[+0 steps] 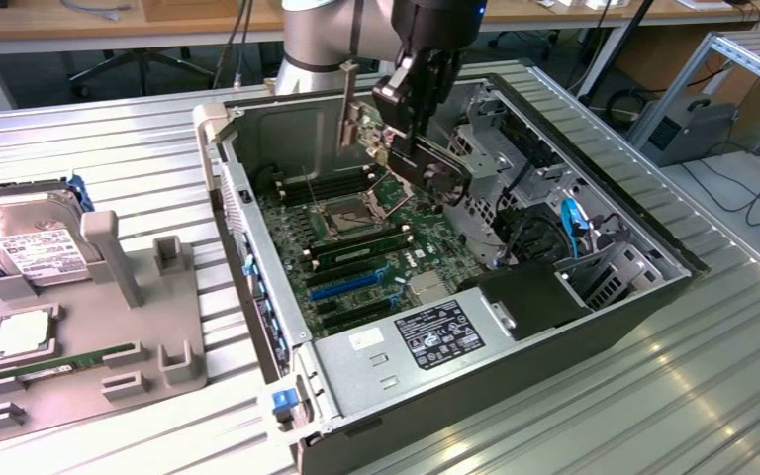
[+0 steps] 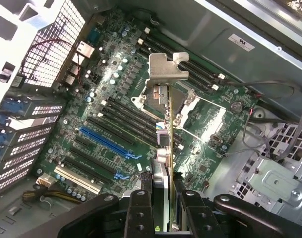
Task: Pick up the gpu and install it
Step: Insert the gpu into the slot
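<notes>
The gpu [image 2: 165,69] was held upright, clamped in the pincer [image 2: 164,201], above the motherboard [image 2: 91,114] inside the open computer case [image 1: 231,188]. It should be turned square and parallel to the blue slot [image 2: 105,142].
</notes>
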Robot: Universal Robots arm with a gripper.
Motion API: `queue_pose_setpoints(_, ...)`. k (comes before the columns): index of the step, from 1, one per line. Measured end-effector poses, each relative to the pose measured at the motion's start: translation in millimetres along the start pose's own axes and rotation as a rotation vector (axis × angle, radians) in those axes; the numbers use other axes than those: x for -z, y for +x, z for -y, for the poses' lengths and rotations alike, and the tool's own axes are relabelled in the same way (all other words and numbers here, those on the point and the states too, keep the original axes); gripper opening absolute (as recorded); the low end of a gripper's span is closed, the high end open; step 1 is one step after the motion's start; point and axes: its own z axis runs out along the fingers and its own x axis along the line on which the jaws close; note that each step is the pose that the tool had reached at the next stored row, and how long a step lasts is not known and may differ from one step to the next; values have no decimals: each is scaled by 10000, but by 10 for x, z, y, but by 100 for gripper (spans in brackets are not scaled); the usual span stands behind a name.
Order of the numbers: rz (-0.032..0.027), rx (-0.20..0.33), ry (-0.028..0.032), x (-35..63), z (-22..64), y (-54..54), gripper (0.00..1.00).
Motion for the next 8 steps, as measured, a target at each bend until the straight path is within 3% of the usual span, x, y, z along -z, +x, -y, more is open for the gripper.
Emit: queue_pose_setpoints(8, 9, 419, -12, 0, 0, 0, 27)
